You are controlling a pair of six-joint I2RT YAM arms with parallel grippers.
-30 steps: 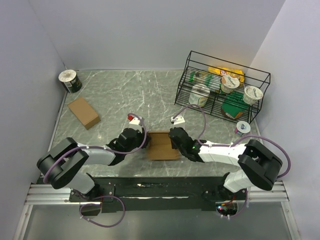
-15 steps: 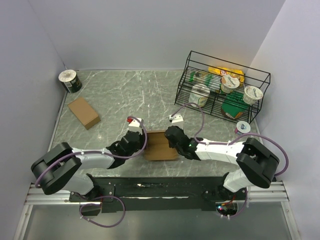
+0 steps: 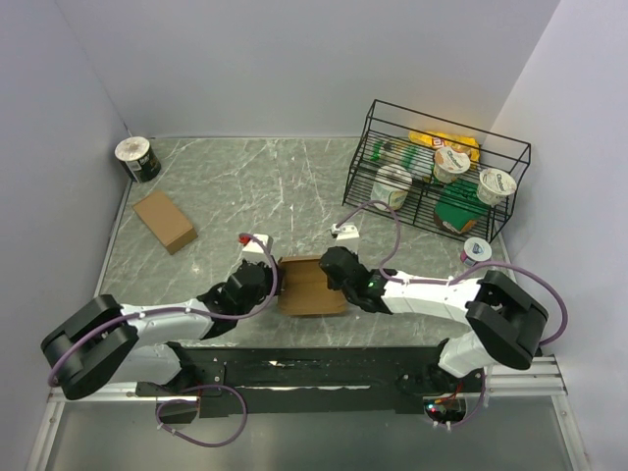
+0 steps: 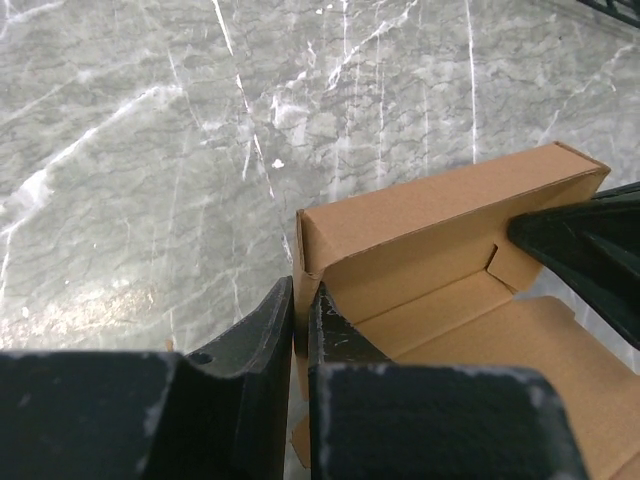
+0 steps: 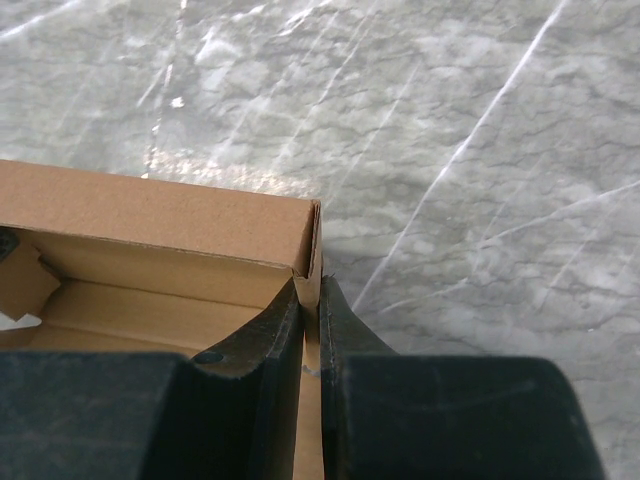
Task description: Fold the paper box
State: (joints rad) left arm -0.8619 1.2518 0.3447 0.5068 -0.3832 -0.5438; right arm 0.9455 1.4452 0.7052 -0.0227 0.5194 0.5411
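Note:
A brown paper box [image 3: 310, 286] lies open on the marble table between my two arms, its far wall and side walls standing up. My left gripper [image 3: 271, 279] is shut on the box's left wall; in the left wrist view the wall [image 4: 302, 300] is pinched between the fingers [image 4: 262, 330]. My right gripper [image 3: 334, 267] is shut on the box's right wall; in the right wrist view the wall [image 5: 312, 270] sits between the fingers [image 5: 348, 330]. The box's inside floor [image 4: 520, 350] shows past the left fingers.
A flat folded brown box [image 3: 165, 220] lies at the left. A tin can [image 3: 135, 158] stands in the far left corner. A black wire rack [image 3: 437, 177] with cups and packets stands at the right, with a small cup [image 3: 476, 251] in front of it.
The left gripper and the box have shifted slightly left. The left gripper has risen slightly, and its wrist has moved left.

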